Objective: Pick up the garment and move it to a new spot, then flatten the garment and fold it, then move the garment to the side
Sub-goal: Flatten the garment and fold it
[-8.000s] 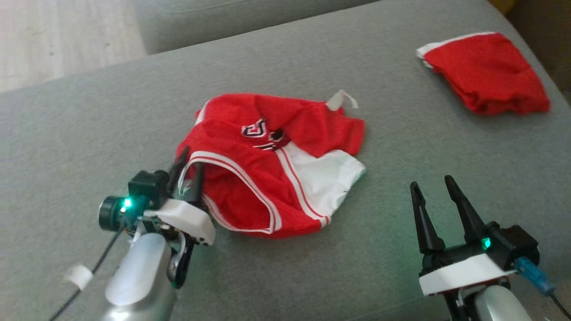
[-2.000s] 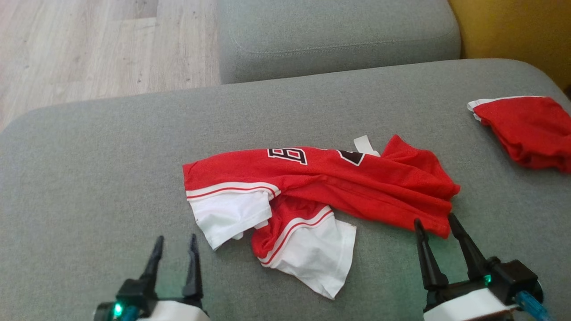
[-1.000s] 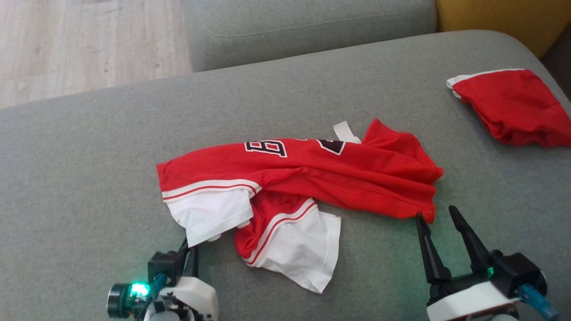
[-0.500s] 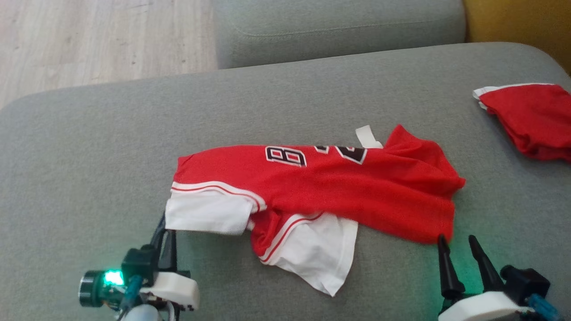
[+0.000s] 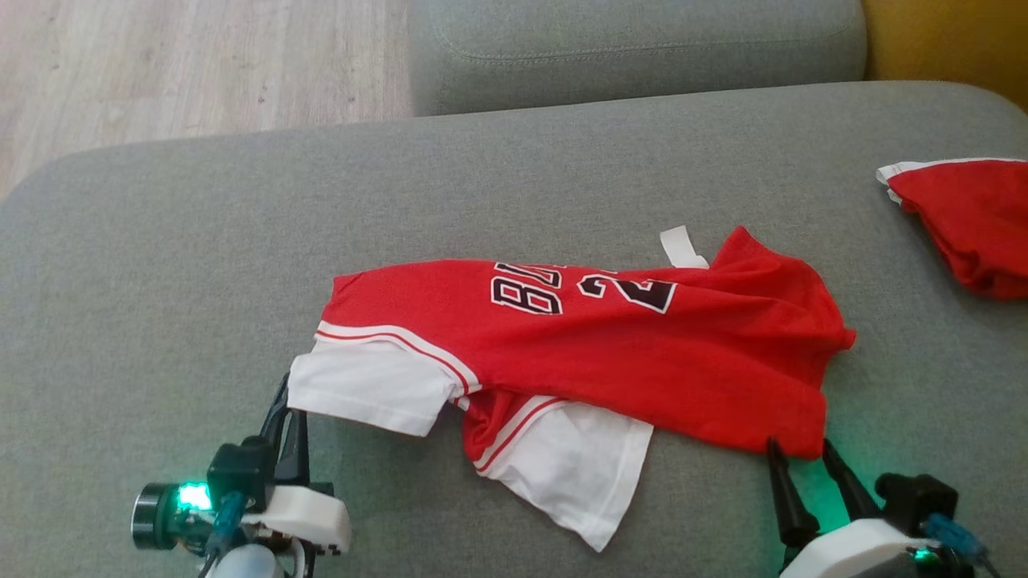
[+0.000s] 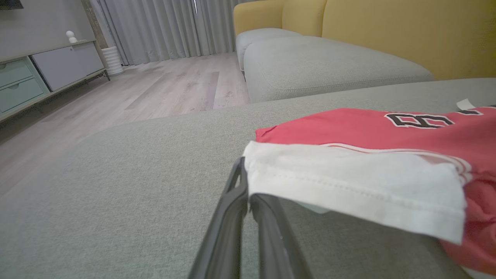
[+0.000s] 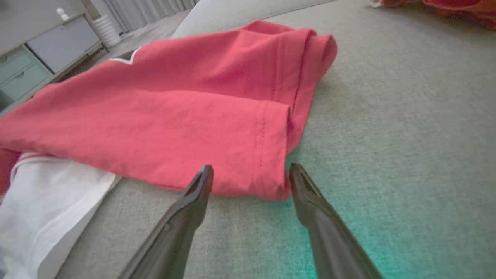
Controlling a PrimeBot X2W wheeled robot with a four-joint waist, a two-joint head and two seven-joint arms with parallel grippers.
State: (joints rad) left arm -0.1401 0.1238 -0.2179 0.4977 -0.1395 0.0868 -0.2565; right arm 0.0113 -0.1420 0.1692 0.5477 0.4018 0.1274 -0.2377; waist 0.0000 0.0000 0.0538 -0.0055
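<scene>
Currently, left gripper [image 5: 285, 405] clamps the white sleeve [image 5: 369, 385] of a red-and-white fabric jersey [image 5: 642, 353] (on grey upholstery [image 5: 161, 241]); right gripper [image 5: 797, 451] gapes at its near-right hem.

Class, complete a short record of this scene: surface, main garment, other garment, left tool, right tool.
Surface: grey fabric sofa cushion
Main garment: red and white short-sleeved jersey with black lettering, crumpled, not yet flat
Other garment: red cloth with white trim, bunched at the cushion's far right
Left tool: shut on the jersey's white sleeve
Right tool: open, pointed at the jersey's red hem corner
</scene>
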